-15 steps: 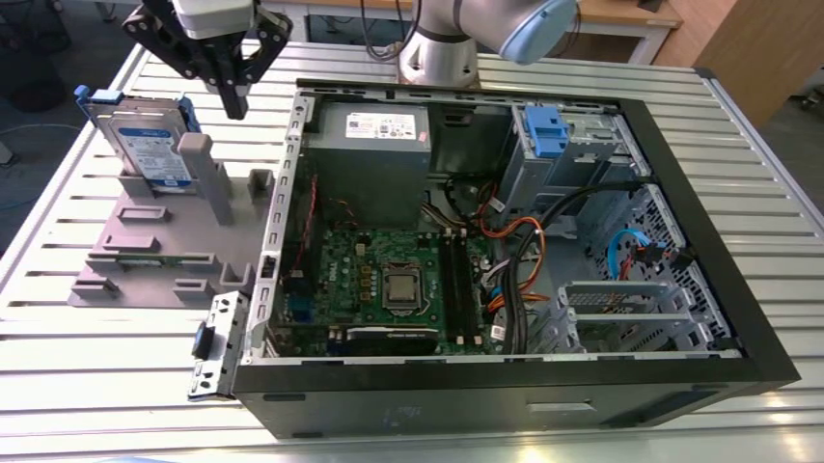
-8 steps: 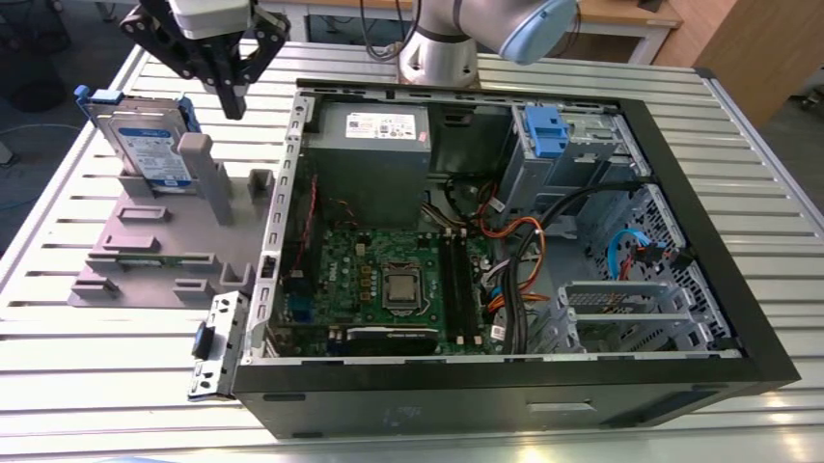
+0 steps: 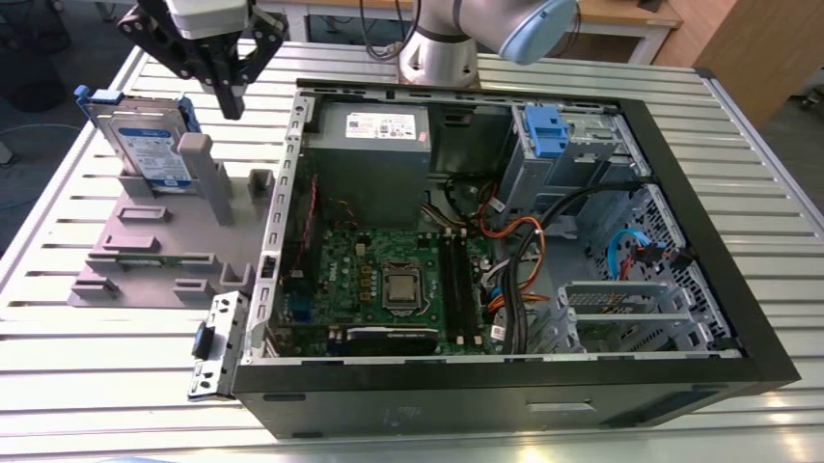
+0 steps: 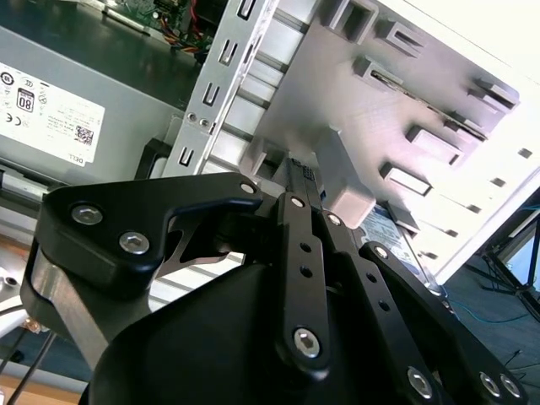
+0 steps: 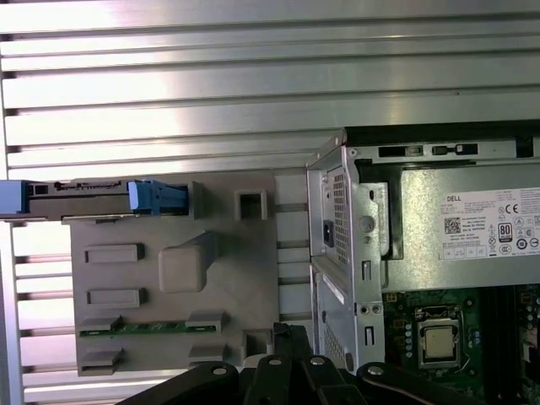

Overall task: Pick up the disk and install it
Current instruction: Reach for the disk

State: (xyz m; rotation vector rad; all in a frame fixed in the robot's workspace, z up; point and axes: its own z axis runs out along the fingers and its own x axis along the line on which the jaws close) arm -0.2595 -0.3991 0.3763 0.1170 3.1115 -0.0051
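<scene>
The disk (image 3: 146,143) stands upright on its edge in the grey plastic stand (image 3: 154,241), at the exterior view's left. It is silver with a white-and-blue label and a blue bracket. In the first wrist view the disk (image 5: 80,197) shows edge-on, with its blue bracket end (image 5: 157,196) toward the stand's middle. My black gripper (image 3: 232,104) hangs above the stand, just to the right of the disk's top and clear of it. Its fingers meet at the tips, shut on nothing. The gripper's linkages (image 4: 295,253) cross the second wrist view.
An open computer case (image 3: 721,241) lies on the slatted metal table (image 3: 77,328) beside the stand. It holds a power supply (image 3: 373,130), a motherboard (image 3: 386,280), cables and a blue-tabbed drive bay (image 3: 547,130). A green memory stick (image 5: 143,327) sits in the stand.
</scene>
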